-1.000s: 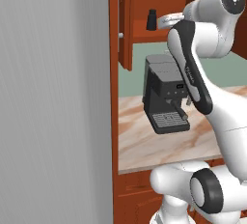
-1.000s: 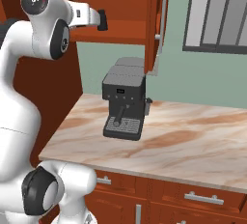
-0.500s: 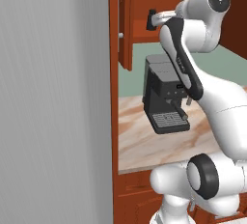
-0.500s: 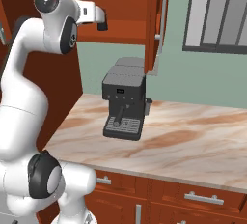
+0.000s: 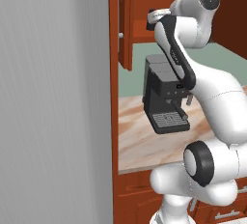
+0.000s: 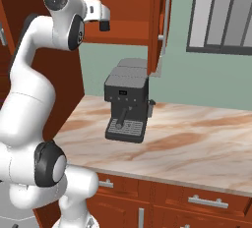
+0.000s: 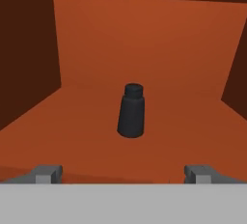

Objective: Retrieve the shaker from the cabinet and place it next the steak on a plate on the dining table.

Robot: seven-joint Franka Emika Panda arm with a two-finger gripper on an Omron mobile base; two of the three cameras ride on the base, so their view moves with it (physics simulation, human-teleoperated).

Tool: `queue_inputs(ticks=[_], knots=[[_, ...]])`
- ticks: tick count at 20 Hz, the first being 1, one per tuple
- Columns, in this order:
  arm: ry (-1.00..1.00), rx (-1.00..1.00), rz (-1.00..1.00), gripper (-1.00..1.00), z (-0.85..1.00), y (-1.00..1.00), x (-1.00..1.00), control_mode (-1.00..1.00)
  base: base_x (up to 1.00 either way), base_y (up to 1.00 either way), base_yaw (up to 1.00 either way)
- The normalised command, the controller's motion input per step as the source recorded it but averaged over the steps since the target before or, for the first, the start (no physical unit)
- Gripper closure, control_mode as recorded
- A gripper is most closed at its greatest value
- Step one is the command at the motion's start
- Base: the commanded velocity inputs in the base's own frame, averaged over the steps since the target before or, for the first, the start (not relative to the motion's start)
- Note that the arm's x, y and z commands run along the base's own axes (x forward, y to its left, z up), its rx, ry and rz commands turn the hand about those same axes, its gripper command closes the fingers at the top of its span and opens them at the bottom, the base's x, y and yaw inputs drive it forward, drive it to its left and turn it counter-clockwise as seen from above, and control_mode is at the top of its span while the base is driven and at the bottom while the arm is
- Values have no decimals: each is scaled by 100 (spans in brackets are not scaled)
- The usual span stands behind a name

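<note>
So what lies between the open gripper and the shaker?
Only bare cabinet shelf: in the hand view the gripper faces the shaker with nothing between.

Shaker stands upright on the shelf inside the cabinet, apart from its walls, ahead of the gripper. Coffee machine sits on the counter below the cabinet, drawers beneath

The cabinet runs off the frame at 12 o'clock — its shelf interior is partly hidden behind the arm in both base views.
</note>
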Motion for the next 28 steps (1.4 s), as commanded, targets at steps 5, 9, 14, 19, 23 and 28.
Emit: queue_inputs(ticks=[5,9,14,19,23,28], knots=[[0,0,0,-100,0,0,26,-100,0,0,0],[0,0,0,-100,0,0,28,-100,0,0,0],[0,0,0,-100,0,0,28,-100,0,0,0],[0,0,0,-100,0,-3,28,-100,0,0,0],[0,0,2,-100,0,-2,28,-100,0,0,0],[0,0,1,-100,0,0,37,-100,0,0,0]])
